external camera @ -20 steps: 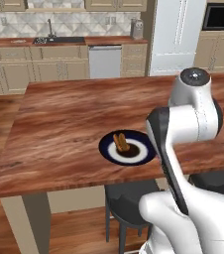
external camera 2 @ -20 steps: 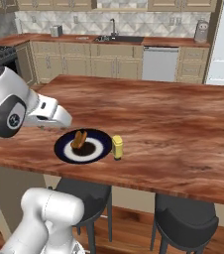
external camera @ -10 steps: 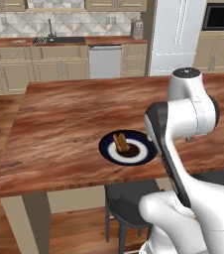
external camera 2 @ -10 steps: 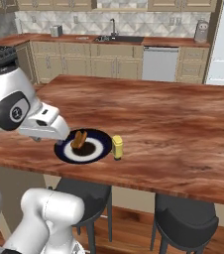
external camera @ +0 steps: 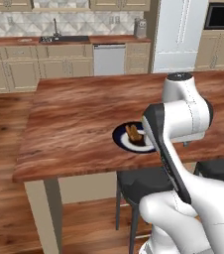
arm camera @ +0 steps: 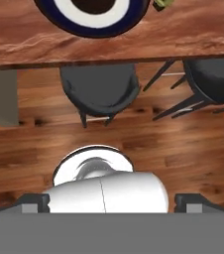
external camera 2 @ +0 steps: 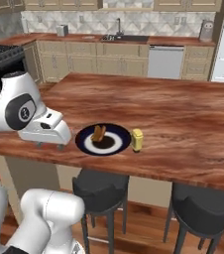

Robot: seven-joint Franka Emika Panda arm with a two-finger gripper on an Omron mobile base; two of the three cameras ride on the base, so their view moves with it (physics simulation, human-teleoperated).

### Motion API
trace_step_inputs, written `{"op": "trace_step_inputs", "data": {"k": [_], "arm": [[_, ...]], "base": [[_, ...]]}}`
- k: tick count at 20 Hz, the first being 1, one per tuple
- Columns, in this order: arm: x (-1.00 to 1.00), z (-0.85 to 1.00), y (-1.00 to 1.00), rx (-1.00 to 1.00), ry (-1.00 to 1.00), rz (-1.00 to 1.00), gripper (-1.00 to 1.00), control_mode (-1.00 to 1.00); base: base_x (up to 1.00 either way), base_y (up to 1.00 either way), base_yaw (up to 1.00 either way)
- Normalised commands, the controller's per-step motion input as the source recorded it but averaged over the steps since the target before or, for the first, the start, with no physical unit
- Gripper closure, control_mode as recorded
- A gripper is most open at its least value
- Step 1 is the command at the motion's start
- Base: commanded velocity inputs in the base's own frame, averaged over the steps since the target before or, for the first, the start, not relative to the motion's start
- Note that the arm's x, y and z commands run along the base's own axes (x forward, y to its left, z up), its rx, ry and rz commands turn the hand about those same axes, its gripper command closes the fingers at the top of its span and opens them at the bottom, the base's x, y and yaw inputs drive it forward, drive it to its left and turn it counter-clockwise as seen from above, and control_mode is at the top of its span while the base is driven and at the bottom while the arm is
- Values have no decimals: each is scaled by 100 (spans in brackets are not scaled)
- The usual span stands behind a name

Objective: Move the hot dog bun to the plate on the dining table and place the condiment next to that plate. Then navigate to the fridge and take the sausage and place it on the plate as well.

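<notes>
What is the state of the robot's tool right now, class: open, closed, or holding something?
Tool: open, holding nothing; its fingertips stand wide apart.

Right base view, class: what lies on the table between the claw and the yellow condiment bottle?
The dark-rimmed plate with the bun on it lies between the open claw and the condiment bottle.
</notes>
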Motion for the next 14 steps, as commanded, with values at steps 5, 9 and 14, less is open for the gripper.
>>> {"op": "trace_step_inputs", "data": {"k": [5, 9, 14], "arm": [[0, 0, 0, 0, 0, 0, -100, 100], [0, 0, 0, 0, 0, 0, -100, 100], [0, 0, 0, 0, 0, 0, -100, 100]], "base": [[-68, 100, 0], [-38, 100, 0], [-4, 100, -2]]}}
